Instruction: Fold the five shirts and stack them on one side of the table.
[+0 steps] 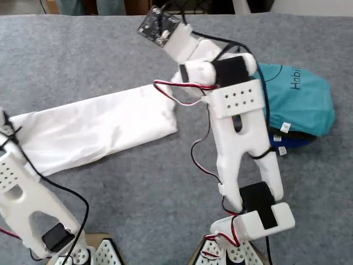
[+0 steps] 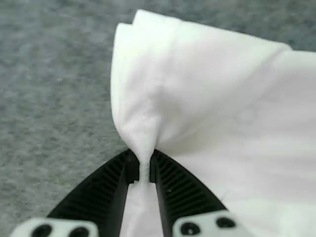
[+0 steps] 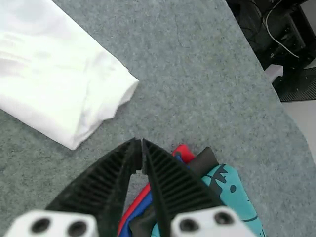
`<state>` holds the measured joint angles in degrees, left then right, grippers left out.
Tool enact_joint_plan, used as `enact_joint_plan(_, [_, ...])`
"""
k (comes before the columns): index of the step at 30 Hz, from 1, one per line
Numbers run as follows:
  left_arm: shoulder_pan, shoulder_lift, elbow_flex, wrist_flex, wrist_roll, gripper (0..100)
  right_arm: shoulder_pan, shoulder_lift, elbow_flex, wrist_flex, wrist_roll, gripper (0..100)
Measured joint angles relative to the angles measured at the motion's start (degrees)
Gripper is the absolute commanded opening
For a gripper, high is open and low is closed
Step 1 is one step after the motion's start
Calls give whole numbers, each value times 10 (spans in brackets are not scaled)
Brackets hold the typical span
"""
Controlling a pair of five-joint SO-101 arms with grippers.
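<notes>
One white shirt lies across the desk, left end pinched in the left tool; the right tool, closed and empty, hangs near its right end.

Dark lettering stands on the teal shirt, which lies at 3 o'clock from the white shirt in the high view. The letters sit near the teal shirt's 12 o'clock edge, turned sideways, and the word is cut short where the cloth folds under. At the teal shirt's 6 o'clock edge an upper tag, small and white, sticks out. A lower tag sits on the blue shirt beneath it. The print on both tags is too small to read. In the right wrist view the teal shirt carries a dark printed figure, and no letters can be told in it.
</notes>
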<state>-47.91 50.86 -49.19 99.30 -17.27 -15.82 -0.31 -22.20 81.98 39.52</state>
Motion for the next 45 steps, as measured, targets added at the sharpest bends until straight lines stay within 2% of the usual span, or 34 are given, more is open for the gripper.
enact_joint_plan(7, [-30,0,-2,8,-15,28,15,-14,0,0,0,18])
enact_joint_plan(12, [4,-24,-2,10,17,28,42,-14,0,-11,0,18])
enact_joint_plan(17, [94,-117,21,10,30,28,94,-14,-11,-16,0,18])
enact_joint_plan(23, [236,-220,96,10,49,28,152,-15,-44,-16,0,18])
enact_joint_plan(34, [475,-242,134,4,219,29,215,-15,-55,-23,0,18])
enact_joint_plan(45, [612,-242,139,-131,365,29,273,-15,-55,-49,0,18])
